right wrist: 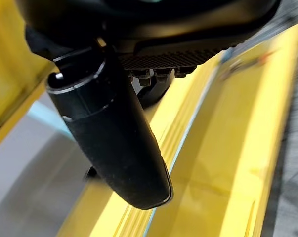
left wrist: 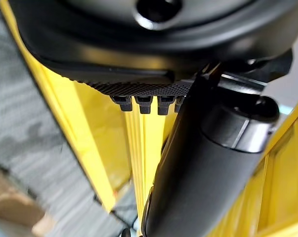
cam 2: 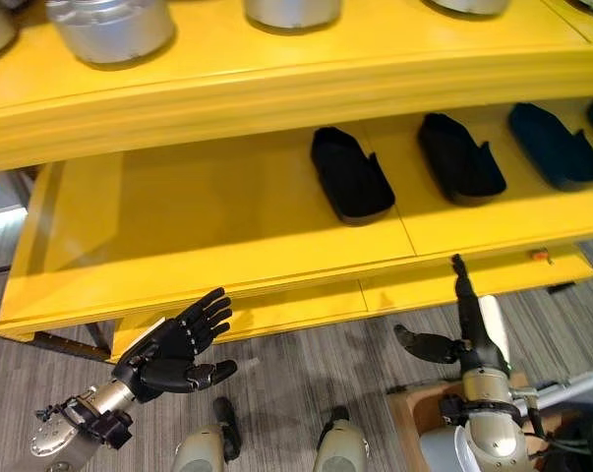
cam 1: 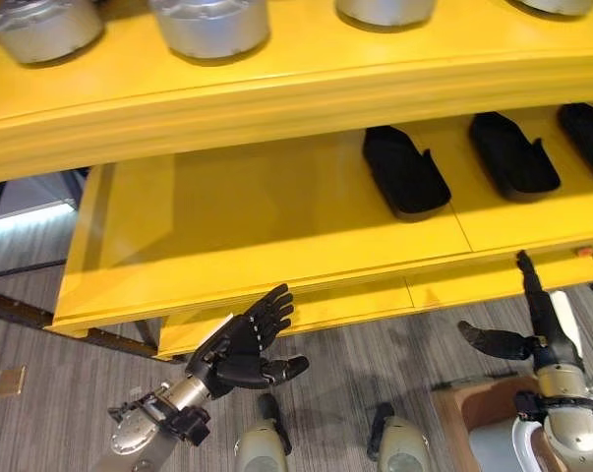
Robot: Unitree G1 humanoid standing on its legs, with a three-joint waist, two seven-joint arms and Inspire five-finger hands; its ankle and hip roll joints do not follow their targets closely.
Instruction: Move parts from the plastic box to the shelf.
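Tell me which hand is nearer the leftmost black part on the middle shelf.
Right. The left hand sits below the black part, off to its left; the right hand is nearer, off to its right.

The dark left hand (cam 1: 245, 346) is raised with its fingers spread; the dark right hand (cam 1: 544, 332) is upright, fingers straight.

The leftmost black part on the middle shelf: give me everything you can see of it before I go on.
The leftmost black part is matte black and looks like moulded plastic or rubber. It is elongated, with rounded ends, a shallow hollow along its top and a small prong sticking up on its right edge. It lies flat on the yellow shelf, angled slightly, beside three similar parts to its right and apart from them. Nothing else touches it.
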